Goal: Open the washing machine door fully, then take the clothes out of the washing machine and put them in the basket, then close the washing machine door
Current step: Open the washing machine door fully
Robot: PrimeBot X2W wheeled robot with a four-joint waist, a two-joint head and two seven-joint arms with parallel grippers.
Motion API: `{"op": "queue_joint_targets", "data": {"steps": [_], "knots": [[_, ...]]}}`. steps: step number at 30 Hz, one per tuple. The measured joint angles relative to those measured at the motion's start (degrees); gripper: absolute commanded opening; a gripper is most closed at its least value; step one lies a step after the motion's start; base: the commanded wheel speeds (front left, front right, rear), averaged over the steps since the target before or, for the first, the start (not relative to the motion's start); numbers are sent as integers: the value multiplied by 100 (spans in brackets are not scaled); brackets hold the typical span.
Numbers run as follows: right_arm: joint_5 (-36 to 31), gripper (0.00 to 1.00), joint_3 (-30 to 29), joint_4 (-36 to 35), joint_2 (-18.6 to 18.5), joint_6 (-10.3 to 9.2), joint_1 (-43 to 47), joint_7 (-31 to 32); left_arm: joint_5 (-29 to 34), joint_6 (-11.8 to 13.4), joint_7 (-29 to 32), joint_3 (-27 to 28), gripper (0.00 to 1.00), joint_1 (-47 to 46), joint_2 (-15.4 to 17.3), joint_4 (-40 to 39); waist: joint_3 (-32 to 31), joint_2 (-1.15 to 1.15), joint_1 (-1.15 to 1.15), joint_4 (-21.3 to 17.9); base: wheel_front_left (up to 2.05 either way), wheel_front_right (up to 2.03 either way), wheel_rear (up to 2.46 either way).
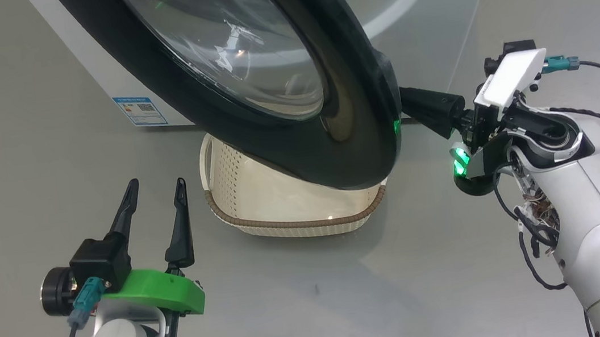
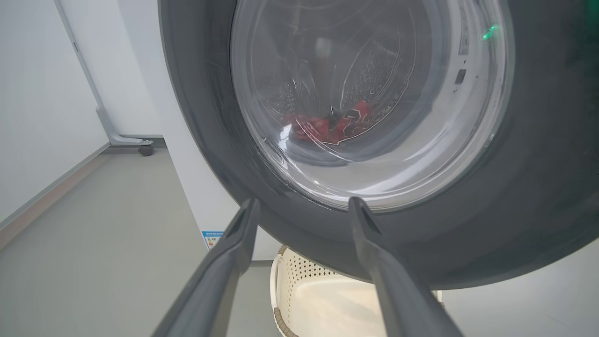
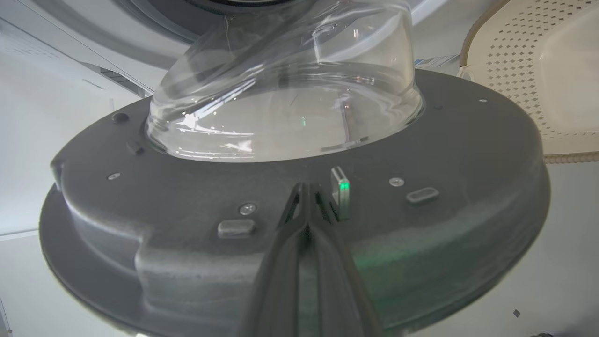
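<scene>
**While the washing machine door [image 1: 304, 159] hangs part-open, sweep it wide**

Since the right gripper [image 3: 306, 196], fingers pressed together, bears on the door's inner face by the latch [image 3: 340, 192], push steadily along the hinge arc. The left gripper [image 1: 157, 183], spread and empty, hovers beside the basket [image 1: 295, 226] under the door; the clothes [image 2: 327, 126] lie in the drum [image 2: 374, 70].
</scene>
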Motion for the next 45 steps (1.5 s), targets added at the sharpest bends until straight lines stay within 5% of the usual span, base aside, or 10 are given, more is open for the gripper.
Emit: {"op": "queue_joint_targets", "data": {"steps": [25,45], "knots": [[1125,0,1267,-366,36,97,896,192,7,-15,0,-164,100,437,7,167,-774,0,0,165,0,0,0],[1599,0,2081,-665,46,98,1014,-456,7,-56,0,-182,100,463,11,127,-848,0,0,339,0,0,0]]}}
